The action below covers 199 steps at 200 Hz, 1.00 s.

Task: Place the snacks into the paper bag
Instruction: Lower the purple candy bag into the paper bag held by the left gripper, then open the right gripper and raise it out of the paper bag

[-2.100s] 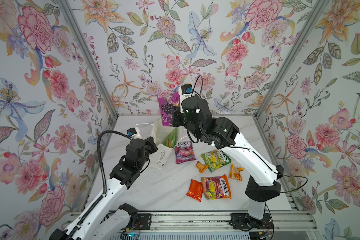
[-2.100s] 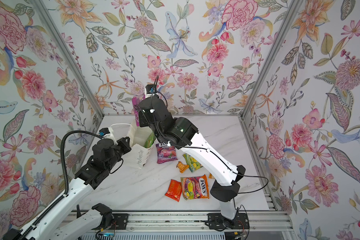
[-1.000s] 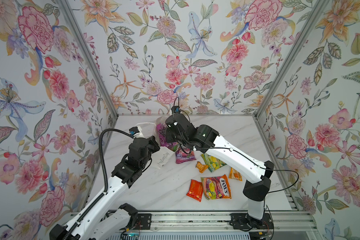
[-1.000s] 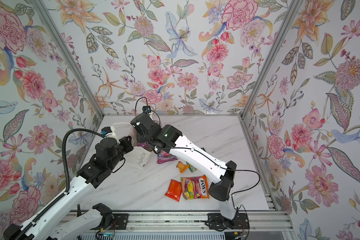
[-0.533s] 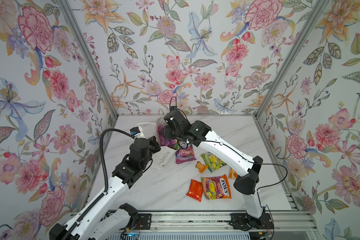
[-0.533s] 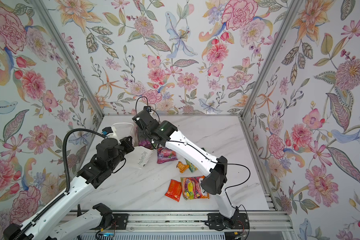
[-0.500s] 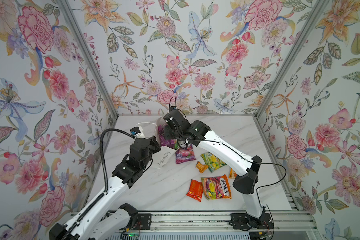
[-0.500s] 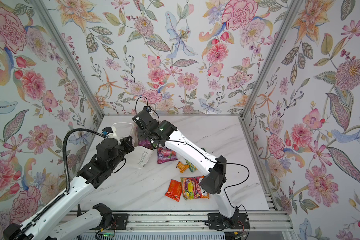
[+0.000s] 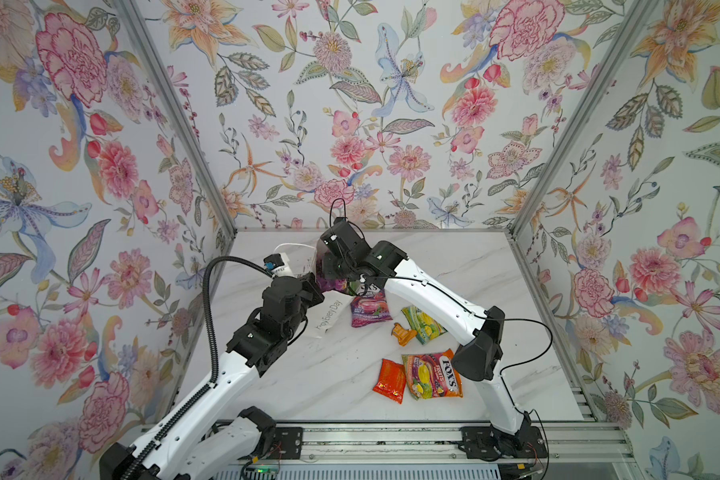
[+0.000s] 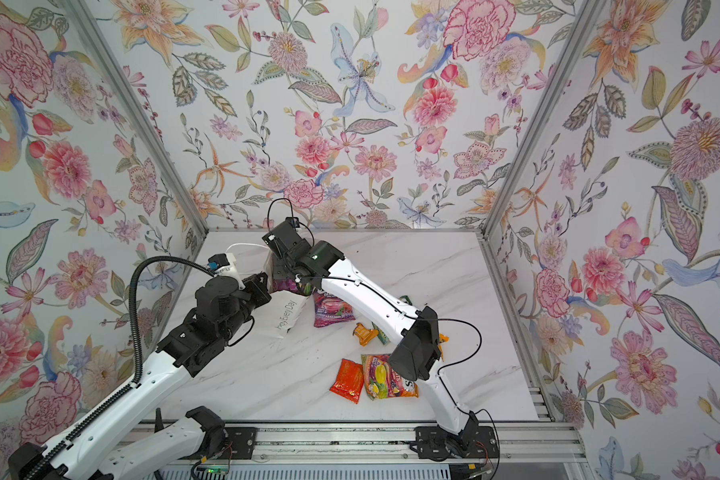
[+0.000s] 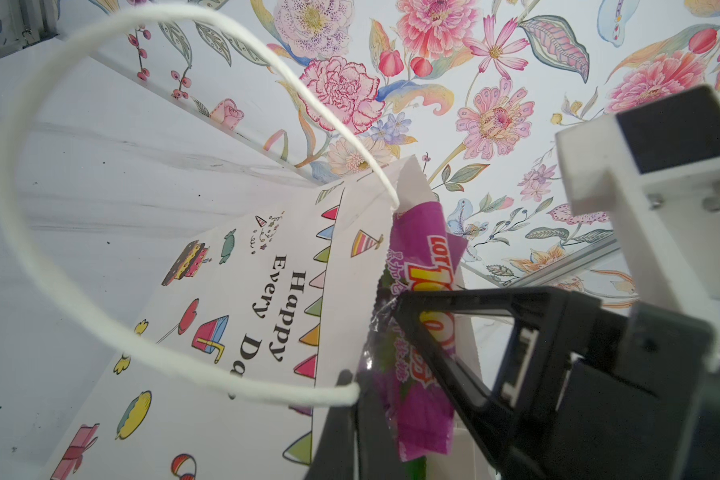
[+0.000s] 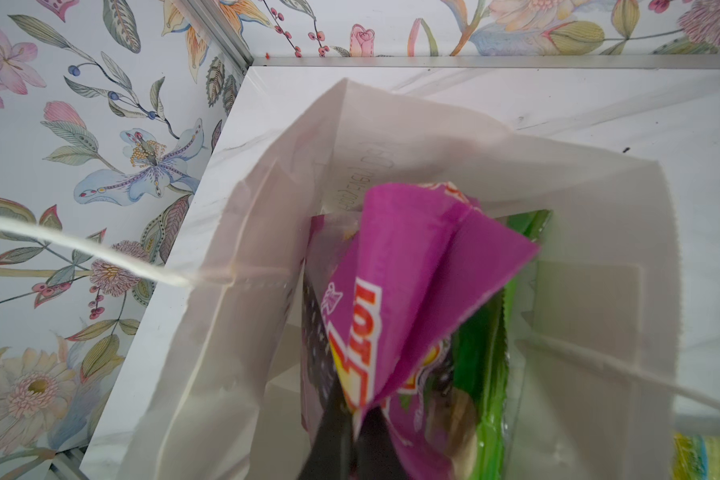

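Left side: the left gripper (image 11: 368,345) is pinching shut on the rim of the paper bag (image 9: 329,316), bracing it upright with its mouth spread.
Right side: the right gripper (image 12: 352,424) is clamping shut on the purple grape pack (image 12: 412,257), hanging it in the paper bag's mouth.
Grape pack: it is sitting partway inside, its top corner poking above the rim, against the green chips bag (image 12: 483,353) already in.
Waiting: the purple FOX'S bag (image 9: 368,307) is lying just beside the paper bag and the orange FOX'S bag (image 9: 433,378) well apart from it.
Call: letting go looks like the next move.

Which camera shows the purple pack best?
The right wrist view: the purple pack fills it, sitting in the open bag. The left wrist view shows its side; both top views only a sliver.
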{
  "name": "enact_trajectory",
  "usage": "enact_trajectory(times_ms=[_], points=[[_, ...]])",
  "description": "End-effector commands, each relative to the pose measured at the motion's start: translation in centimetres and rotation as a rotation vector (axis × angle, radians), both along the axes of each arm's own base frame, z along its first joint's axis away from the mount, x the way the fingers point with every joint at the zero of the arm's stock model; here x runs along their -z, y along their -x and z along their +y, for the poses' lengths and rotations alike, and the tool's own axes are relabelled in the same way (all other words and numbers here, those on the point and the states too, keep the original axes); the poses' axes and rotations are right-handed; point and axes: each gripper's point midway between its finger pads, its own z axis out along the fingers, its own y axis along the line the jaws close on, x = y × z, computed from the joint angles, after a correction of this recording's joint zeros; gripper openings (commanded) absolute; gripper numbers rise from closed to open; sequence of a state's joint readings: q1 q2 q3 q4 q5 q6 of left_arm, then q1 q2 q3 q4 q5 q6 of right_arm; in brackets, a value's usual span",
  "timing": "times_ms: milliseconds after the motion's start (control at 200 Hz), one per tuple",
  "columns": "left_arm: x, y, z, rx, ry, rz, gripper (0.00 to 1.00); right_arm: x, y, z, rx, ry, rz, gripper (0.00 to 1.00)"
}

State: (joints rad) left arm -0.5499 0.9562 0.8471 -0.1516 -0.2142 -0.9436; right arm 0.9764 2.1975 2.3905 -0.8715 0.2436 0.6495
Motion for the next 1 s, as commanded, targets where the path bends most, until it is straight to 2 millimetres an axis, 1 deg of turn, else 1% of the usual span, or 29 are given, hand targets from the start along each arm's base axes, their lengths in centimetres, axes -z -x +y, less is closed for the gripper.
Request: enact_trajectory(times_ms=[0,195,315,520,626,676,756,786,831,916,936,951,991], points=[[-1.9,0.0,-0.8,0.022,0.029,-0.04,0.0,-3.2,-0.9,1.1,0.013,-0.123,-0.042,0.0],[-2.0,0.0,-0.7,0.018,0.035,-0.043,0.0,-1.7,-1.2,1.9,0.01,-0.125,-0.009,0.0],[-2.1,-0.1,-0.6,0.011,0.03,-0.041,0.0,-1.4,-1.3,2.0,0.014,-0.127,0.0,0.0],[-1.9,-0.1,-0.3,-0.005,0.018,-0.037,0.0,-2.2,-1.2,1.8,0.005,-0.129,-0.016,0.21],[-1.7,-0.1,0.0,-0.016,0.005,-0.035,0.0,-3.0,-0.9,1.6,-0.002,-0.127,-0.035,0.33],[-1.7,-0.1,0.1,-0.023,-0.004,-0.033,0.0,-4.1,-0.6,1.3,-0.006,-0.128,-0.058,0.37],[-1.6,-0.2,0.4,-0.035,-0.024,-0.03,0.0,-6.3,0.3,0.5,-0.014,-0.13,-0.103,0.4],[-1.6,-0.2,0.6,-0.04,-0.032,-0.029,0.0,-7.2,0.5,0.1,-0.014,-0.125,-0.126,0.42],[-1.6,-0.2,0.7,-0.046,-0.043,-0.029,0.0,-8.0,0.8,-0.8,-0.004,-0.107,-0.155,0.45],[-1.7,-0.2,1.0,-0.054,-0.061,-0.031,0.0,-8.6,1.0,-2.5,0.005,-0.071,-0.184,0.5],[-1.7,-0.2,1.1,-0.057,-0.064,-0.03,0.0,-8.4,0.9,-2.9,0.011,-0.057,-0.185,0.51],[-1.7,-0.2,1.1,-0.058,-0.067,-0.031,0.0,-8.6,0.9,-3.4,0.018,-0.052,-0.19,0.52],[-1.7,-0.3,1.2,-0.057,-0.072,-0.031,0.0,-8.1,0.8,-4.4,0.036,-0.025,-0.19,0.54]])
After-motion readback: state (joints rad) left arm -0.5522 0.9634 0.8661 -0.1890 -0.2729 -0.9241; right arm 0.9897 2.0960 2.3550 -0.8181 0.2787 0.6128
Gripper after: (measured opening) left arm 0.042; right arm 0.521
